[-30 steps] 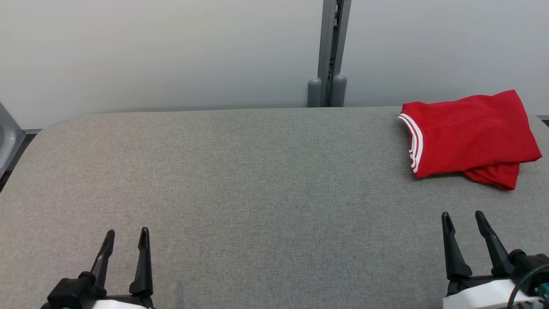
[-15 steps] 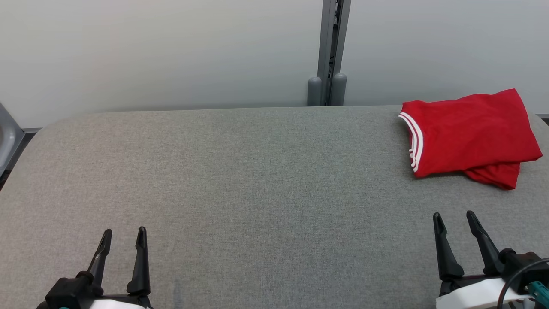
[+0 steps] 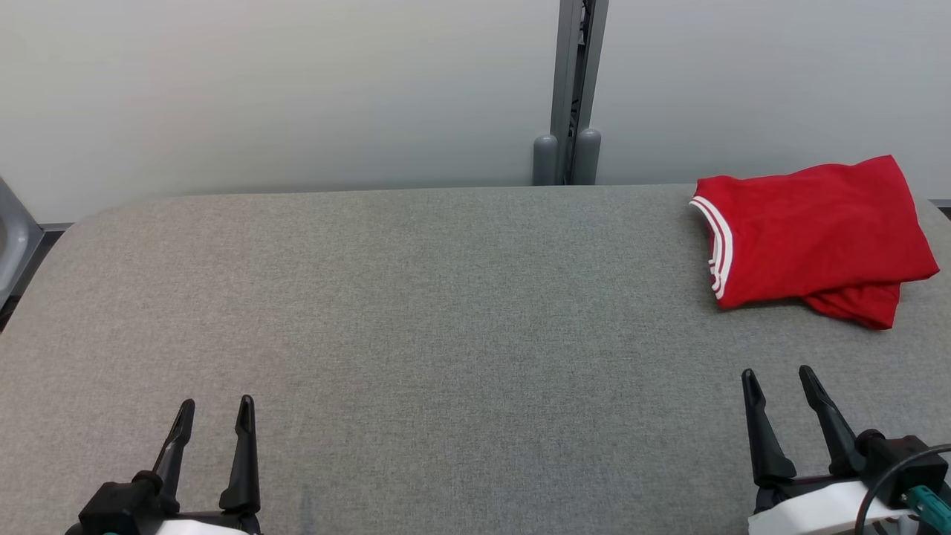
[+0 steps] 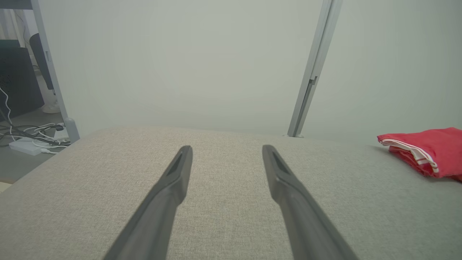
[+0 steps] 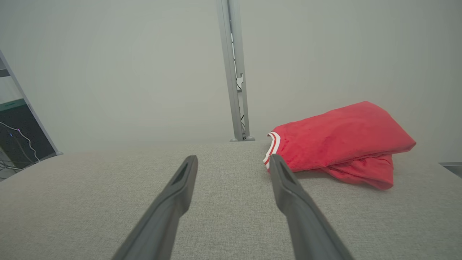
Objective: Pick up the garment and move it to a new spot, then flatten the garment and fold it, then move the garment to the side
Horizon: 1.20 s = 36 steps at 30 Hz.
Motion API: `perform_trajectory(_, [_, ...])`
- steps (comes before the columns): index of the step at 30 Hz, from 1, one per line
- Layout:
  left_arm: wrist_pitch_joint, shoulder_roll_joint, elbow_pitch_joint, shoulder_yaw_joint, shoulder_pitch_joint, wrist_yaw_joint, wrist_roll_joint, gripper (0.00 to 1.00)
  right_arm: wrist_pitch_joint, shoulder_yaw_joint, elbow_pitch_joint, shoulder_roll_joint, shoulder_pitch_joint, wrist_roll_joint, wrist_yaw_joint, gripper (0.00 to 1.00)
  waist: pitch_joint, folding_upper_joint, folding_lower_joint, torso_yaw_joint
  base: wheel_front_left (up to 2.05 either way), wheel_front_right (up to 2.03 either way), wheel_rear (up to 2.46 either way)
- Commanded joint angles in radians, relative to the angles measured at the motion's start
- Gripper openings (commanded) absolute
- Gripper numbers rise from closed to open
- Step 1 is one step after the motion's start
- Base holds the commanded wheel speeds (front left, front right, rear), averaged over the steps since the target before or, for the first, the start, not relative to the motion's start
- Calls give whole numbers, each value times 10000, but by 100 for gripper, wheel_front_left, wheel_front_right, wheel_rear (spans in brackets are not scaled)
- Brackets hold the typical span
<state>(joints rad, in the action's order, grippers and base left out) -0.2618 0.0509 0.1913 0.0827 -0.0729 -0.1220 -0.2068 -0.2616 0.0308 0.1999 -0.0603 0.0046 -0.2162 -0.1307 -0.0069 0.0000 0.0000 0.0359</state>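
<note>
Both grippers, left gripper (image 3: 214,403) and right gripper (image 3: 778,371), hover empty at the near edge, jaws spread; folded red garment (image 3: 810,230) lies far right on grey table (image 3: 446,312).

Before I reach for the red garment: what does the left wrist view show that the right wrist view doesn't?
Left wrist view: the open left hand, and a white box on the floor off the left end of the table. Right wrist view: the open right hand, and the red garment whole, a lower layer poking out beneath. Both: the grey table, the metal post, the pale wall, and the garment, which the left wrist view cuts at its right edge.
</note>
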Motion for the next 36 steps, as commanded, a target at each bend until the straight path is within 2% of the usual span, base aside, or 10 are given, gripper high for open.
perform_trajectory(1, [-36, 18, 22, 53, 169, -18, 85, 100, -41, -18, -11, -5, -112, -13, -6, 100, -10, 0, 0, -5, 0, 0, 0])
perform_trajectory(11, [-36, 13, 103, 4, 204, -66, -68, 100, -41, -7, -19, 6, -105, -41, -5, 100, -34, 0, 0, -14, 0, 0, 0])
perform_trajectory(12, [1, -11, 118, -14, 21, -16, -72, 0, 2, 28, 4, 16, -8, -47, 0, 0, -34, 0, 0, -14, 0, 0, 0])
perform_trajectory(16, [65, -121, 519, -45, -239, -10, -71, 0, 36, 99, 380, 82, 267, -50, 2, 0, -36, 0, 0, -15, 0, 0, 0])
perform_trajectory(36, [579, -82, 554, -277, 349, -30, -3537, 0, 1298, -579, 637, 34, -338, -3425, 1, 0, -6, 0, 0, -66, 0, 0, 0])
